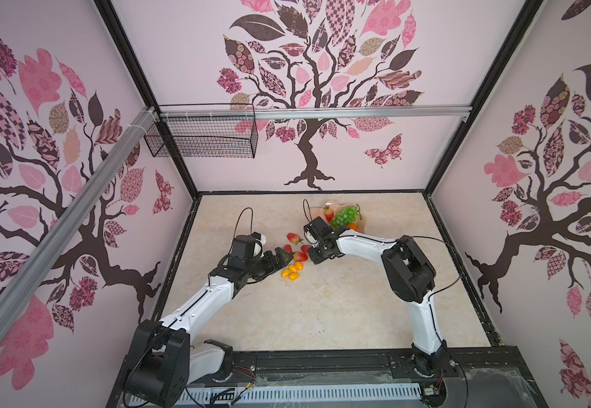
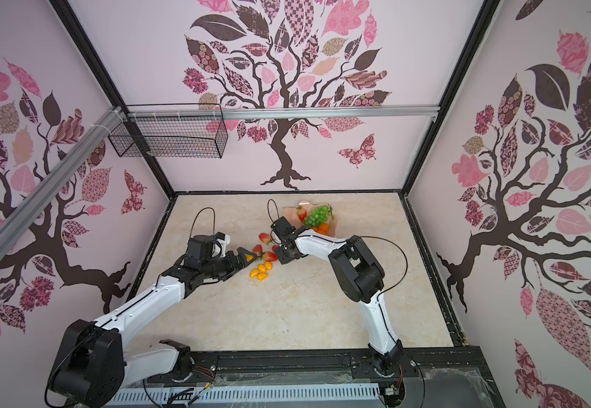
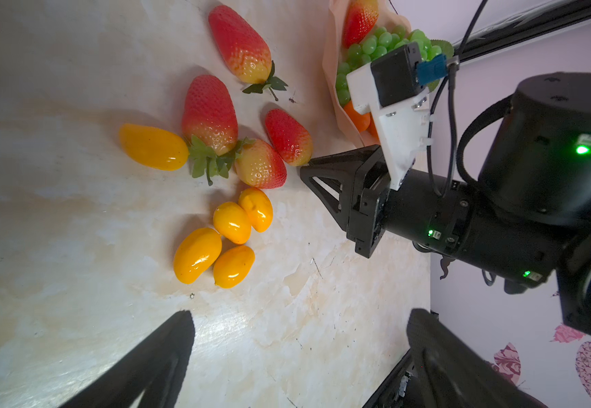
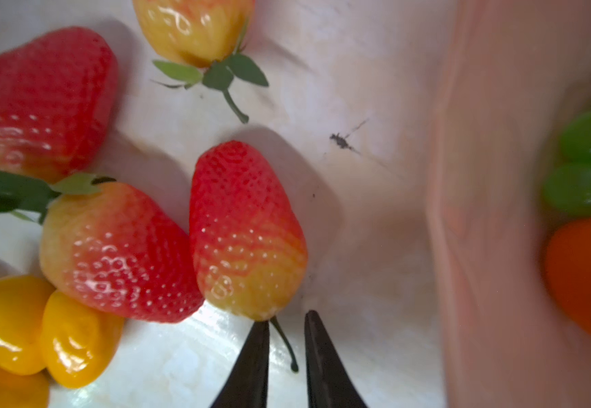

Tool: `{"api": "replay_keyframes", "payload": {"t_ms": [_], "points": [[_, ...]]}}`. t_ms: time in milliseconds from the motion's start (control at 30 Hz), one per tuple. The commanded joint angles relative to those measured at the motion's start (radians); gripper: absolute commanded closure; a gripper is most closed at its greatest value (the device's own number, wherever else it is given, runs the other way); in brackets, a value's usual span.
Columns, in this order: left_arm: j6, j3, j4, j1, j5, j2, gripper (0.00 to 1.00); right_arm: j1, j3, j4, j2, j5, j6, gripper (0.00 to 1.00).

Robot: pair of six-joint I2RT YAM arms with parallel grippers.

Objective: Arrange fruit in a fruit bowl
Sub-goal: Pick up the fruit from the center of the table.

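The peach-pink fruit bowl (image 1: 325, 206) (image 2: 291, 212) (image 4: 481, 176) stands at the back of the table. It holds a green grape bunch (image 1: 345, 215) (image 2: 317, 216), a strawberry (image 1: 328, 213) and a tangerine (image 4: 587, 275). Several strawberries (image 3: 211, 113) and yellow tomatoes (image 1: 292, 272) (image 3: 230, 240) lie on the table in front of it. My right gripper (image 4: 287, 318) (image 1: 308, 253) is low at one strawberry (image 4: 248, 229). Its narrowly parted fingers straddle the thin green stem (image 4: 285, 346). My left gripper (image 3: 301, 328) (image 1: 285, 256) hovers wide open and empty beside the pile.
A black wire basket (image 1: 202, 136) hangs from the rail at the back left, high above the table. Patterned walls close in the marble table (image 1: 322, 311) on three sides. The two arms' wrists sit close together over the fruit pile.
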Motion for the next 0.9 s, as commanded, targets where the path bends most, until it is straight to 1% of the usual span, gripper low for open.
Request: {"api": "replay_keyframes", "payload": {"t_ms": [0,433,700,867], "points": [[0.015,0.019,-0.001,0.003,0.004,0.006,0.02,0.002,0.040,-0.021,0.041,-0.005,-0.007,0.79],[0.022,0.030,-0.013,0.003,0.002,0.000,0.02,0.001,0.031,-0.016,0.019,-0.022,-0.002,0.87],[0.043,0.061,-0.042,0.004,-0.014,-0.012,0.02,0.002,-0.001,-0.001,-0.042,-0.036,0.019,0.95],[0.050,0.076,-0.046,0.003,-0.026,-0.019,0.02,0.001,-0.027,-0.003,-0.108,-0.050,0.036,0.99]]}}
